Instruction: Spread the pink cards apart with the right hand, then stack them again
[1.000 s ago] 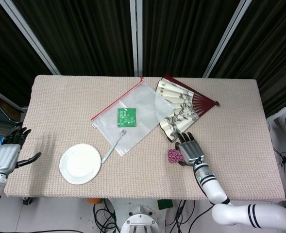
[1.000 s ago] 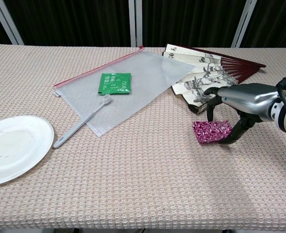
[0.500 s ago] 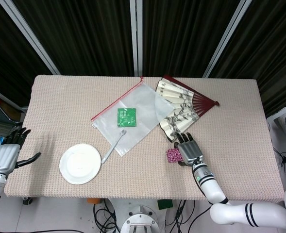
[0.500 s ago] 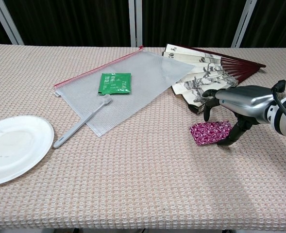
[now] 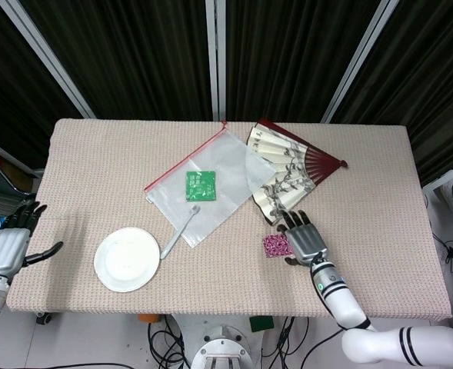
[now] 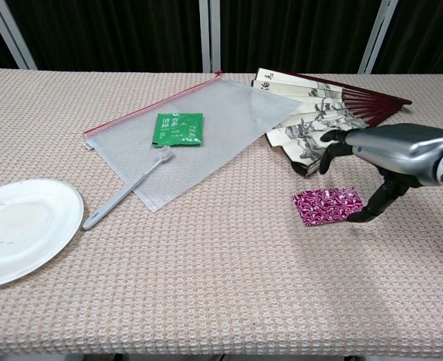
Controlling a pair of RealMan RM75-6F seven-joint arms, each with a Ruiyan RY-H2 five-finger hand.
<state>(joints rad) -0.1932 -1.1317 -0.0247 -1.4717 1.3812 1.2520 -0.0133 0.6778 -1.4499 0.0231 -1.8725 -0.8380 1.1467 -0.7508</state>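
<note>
The pink patterned cards (image 5: 274,245) (image 6: 327,205) lie flat on the table as a slightly fanned stack, just in front of the folding fan. My right hand (image 5: 304,237) (image 6: 386,156) hovers to the right of them with fingers apart. Its thumb tip sits at the stack's right edge and the other fingers are behind the cards, toward the fan. It holds nothing. My left hand (image 5: 9,244) rests open off the table's left edge, seen only in the head view.
An open paper fan (image 5: 288,171) (image 6: 326,113) lies just behind the cards. A clear zip pouch (image 5: 203,184) (image 6: 195,135) lies under a green packet (image 6: 180,128). A grey toothbrush (image 6: 127,198) and a white plate (image 5: 127,258) (image 6: 22,229) lie to the left.
My right hand has opened a little. The stack slid slightly left and now lies flatter and a little spread.
</note>
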